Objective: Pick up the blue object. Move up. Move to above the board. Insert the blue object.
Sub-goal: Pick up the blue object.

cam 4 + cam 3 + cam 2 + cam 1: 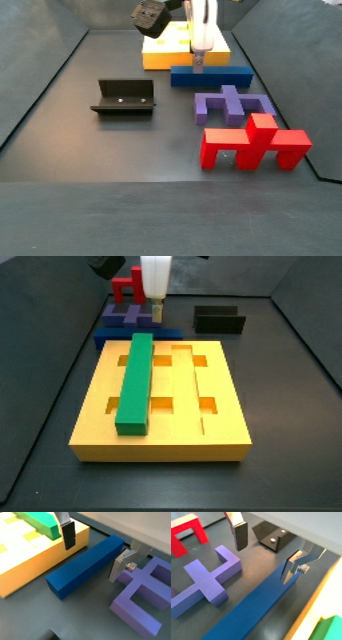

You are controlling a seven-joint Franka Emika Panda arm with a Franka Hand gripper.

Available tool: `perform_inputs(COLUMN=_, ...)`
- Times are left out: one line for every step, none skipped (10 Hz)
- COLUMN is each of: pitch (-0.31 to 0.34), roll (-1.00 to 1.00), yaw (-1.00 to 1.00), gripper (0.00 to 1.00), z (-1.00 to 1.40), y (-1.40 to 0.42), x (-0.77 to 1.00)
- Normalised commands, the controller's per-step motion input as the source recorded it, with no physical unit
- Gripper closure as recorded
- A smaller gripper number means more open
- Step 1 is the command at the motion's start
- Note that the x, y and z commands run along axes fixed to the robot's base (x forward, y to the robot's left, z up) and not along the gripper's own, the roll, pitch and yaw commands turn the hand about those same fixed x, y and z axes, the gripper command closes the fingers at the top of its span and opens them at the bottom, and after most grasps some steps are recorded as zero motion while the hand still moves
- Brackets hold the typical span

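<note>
One blue bar (83,567) lies beside one board (163,406); the hand (93,557) hovers above it, fingers apart. Side views and the first wrist view show the fixture (124,97).

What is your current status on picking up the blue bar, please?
Gripper open, jaws above the blue bar, not closed. Bar on the floor beside the yellow board. Nothing in the way.

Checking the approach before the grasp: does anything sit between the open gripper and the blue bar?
Nothing visible does. The gripper is open, its fingers above the blue object, which lies on the floor between the board and the purple notched block.
</note>
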Motion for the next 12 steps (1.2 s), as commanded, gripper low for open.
perform_inputs(pitch=-0.066, roll=0.07, yaw=-0.50, gripper=0.00, z=-0.29, y=-0.31, x=-0.37)
perform_inputs(pitch=-0.046, roll=0.18, yaw=-0.14, gripper=0.00, z=-0.33, y=-0.15, x=-0.47)
perform_inputs(pitch=-0.021, roll=0.26, yaw=-0.11, gripper=0.00, z=-0.36, y=-0.19, x=-0.28)
perform_inputs(pitch=-0.021, roll=0.34, yaw=0.00, gripper=0.00, z=-0.32, y=-0.09, x=-0.32)
perform_inputs(pitch=-0.024, roll=0.36, yaw=0.00, gripper=0.00, z=-0.24, y=-0.09, x=-0.18)
perform_inputs(pitch=0.000, roll=0.41, yaw=0.03, gripper=0.00, z=-0.38, y=-0.13, x=0.00)
perform_inputs(pitch=0.000, roll=0.37, yaw=0.23, gripper=0.00, z=-0.33, y=-0.04, x=0.15)
perform_inputs(pitch=0.063, roll=0.15, yaw=0.33, gripper=0.00, z=-0.13, y=-0.08, x=0.27)
perform_inputs(pitch=0.000, roll=0.02, yaw=0.30, gripper=0.00, z=-0.21, y=0.00, x=0.15)
perform_inputs(pitch=0.000, roll=0.01, yaw=0.35, gripper=0.00, z=-0.11, y=0.00, x=0.00)
perform_inputs(pitch=0.000, roll=0.00, yaw=0.47, gripper=0.00, z=-0.05, y=0.00, x=0.00)
perform_inputs(pitch=0.000, roll=0.00, yaw=0.21, gripper=0.00, z=0.00, y=0.00, x=-0.05)
